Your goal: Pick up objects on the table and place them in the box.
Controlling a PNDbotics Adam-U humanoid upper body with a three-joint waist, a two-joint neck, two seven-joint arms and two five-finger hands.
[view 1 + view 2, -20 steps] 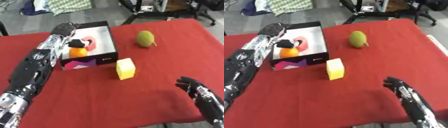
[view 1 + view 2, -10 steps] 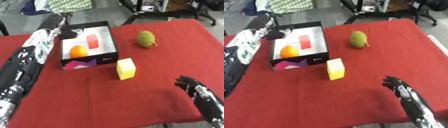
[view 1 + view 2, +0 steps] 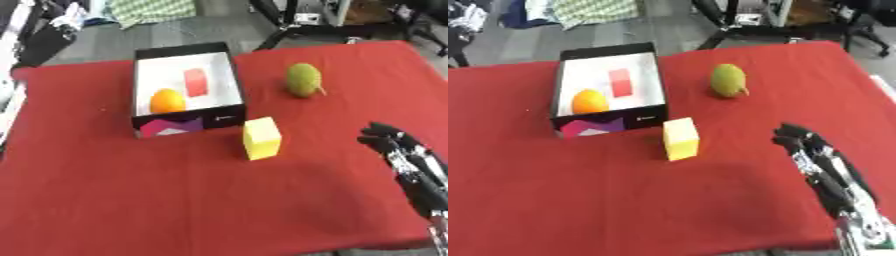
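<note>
Table: red cloth-covered table fills most of the frame.
Box: black open-topped box with a white inside, upper left of centre.
In the box: round orange fruit at the near left; red block towards the middle.
Yellow block: pale yellow cube at frame centre, just in front of the box's near right corner, not touching it.
Green fruit: green oval fruit, upper right, well apart from the box.
Right hand: lower right, fingers relaxed and apart, holding nothing.
Left hand: cannot tell; only an arm part shows at the left edge.
</note>
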